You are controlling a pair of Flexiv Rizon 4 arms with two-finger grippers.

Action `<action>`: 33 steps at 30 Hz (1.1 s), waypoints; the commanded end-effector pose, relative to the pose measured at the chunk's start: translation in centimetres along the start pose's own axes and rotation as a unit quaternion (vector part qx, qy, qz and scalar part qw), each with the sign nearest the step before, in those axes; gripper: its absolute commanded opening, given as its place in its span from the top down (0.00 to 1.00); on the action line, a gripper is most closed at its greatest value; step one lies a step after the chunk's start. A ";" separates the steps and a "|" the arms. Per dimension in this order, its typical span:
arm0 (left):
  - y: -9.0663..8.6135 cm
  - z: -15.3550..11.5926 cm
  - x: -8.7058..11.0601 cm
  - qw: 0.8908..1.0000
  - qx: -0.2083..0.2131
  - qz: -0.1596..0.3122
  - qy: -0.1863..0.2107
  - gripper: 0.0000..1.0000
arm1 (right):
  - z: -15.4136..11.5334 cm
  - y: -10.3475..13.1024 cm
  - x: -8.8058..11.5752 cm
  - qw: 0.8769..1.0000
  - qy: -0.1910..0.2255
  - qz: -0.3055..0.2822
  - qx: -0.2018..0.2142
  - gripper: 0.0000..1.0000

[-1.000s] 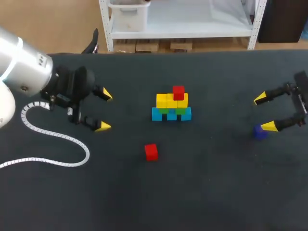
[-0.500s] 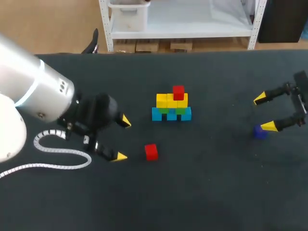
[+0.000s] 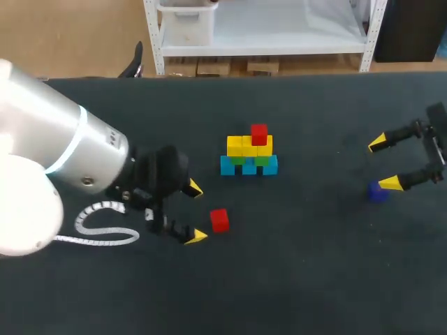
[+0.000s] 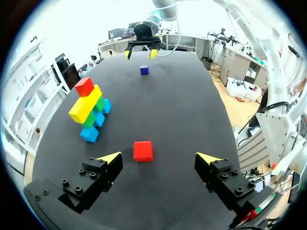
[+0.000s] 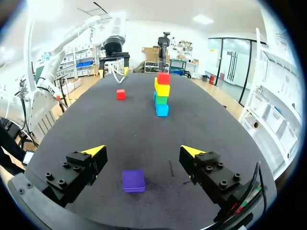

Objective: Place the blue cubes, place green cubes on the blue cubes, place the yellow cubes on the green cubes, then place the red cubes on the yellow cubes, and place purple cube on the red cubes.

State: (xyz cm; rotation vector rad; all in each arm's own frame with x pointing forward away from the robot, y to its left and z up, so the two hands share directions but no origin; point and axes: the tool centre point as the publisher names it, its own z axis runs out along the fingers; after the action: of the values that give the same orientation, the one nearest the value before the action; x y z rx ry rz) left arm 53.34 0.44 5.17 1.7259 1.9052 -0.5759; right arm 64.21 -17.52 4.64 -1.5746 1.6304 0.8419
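Black table (image 3: pixel 328 279), seemingly cloth-covered, evenly lit.

Dark table (image 3: pixel 307 279), its top seemingly matte cloth.

Bright, even light; faint shadows

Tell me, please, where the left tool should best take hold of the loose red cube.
Probably its two opposite side faces, coming from above: the red cube lies flat on the table, clear all round, just ahead of the open left tool.
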 end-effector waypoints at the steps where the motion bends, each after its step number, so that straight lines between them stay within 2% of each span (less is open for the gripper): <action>1: 0.5 2.5 -0.5 1.000 -0.002 -0.001 -0.002 0.00 | 0.1 0.0 0.0 1.000 -0.001 0.000 0.000 0.00; 14: 0.8 4.9 -0.3 0.999 -0.005 -0.037 0.017 0.00 | 0.1 0.0 0.0 1.000 -0.001 0.000 0.000 0.00; 22: 1.1 5.5 -0.4 0.999 -0.015 -0.041 0.011 0.00 | 0.1 0.0 0.0 1.000 -0.001 0.000 0.000 0.00; 23: 1.1 5.5 -0.3 0.999 -0.016 -0.042 0.012 0.13 | 0.1 0.0 0.0 1.000 -0.001 0.000 0.000 0.00; 24: 1.1 5.6 -0.2 0.999 -0.016 -0.042 0.012 0.15 | 0.1 0.0 0.0 1.000 -0.001 0.000 0.000 0.00; 26: 1.2 5.6 -0.1 0.999 -0.017 -0.043 0.013 0.13 | 0.1 0.0 0.0 1.000 -0.001 0.000 0.000 0.00; 33: 1.1 5.6 0.5 0.999 -0.014 -0.046 0.022 0.16 | 0.1 0.0 0.0 1.000 -0.001 0.000 0.000 0.00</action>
State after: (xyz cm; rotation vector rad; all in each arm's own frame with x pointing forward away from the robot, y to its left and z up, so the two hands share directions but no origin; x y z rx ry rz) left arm 54.78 -2.48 0.60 1.6515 2.0146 -0.5538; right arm 64.19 -17.50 4.62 -1.5743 1.6304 0.8413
